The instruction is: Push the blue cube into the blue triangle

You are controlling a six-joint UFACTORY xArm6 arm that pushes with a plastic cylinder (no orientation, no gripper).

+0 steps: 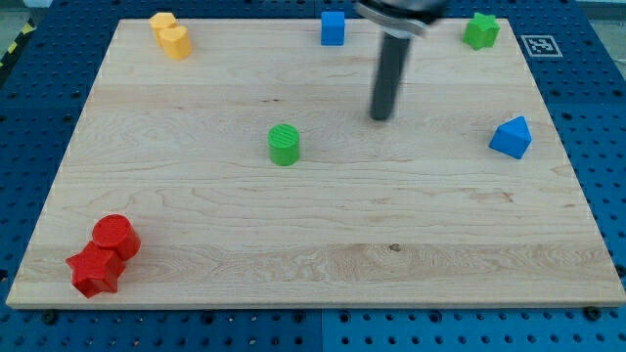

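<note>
Lining up on the blue cube, nothing pushed yet.

The blue cube (333,27) sits at the board's top edge; the blue triangle (512,137) lies well apart toward the view's right. My tip (380,116) touches no block, standing below and right of the cube. Next, I judge, I must circle to the cube's upper-left.

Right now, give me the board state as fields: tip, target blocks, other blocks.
tip: my tip on the board, upper middle, touching no block
blue cube: at the view's top edge, up and left of the tip
blue triangle: near the view's right edge, apart from the cube
green cylinder: centre, left of the tip
green star: top right
yellow blocks: top left, two touching
red blocks: bottom left, two touching
</note>
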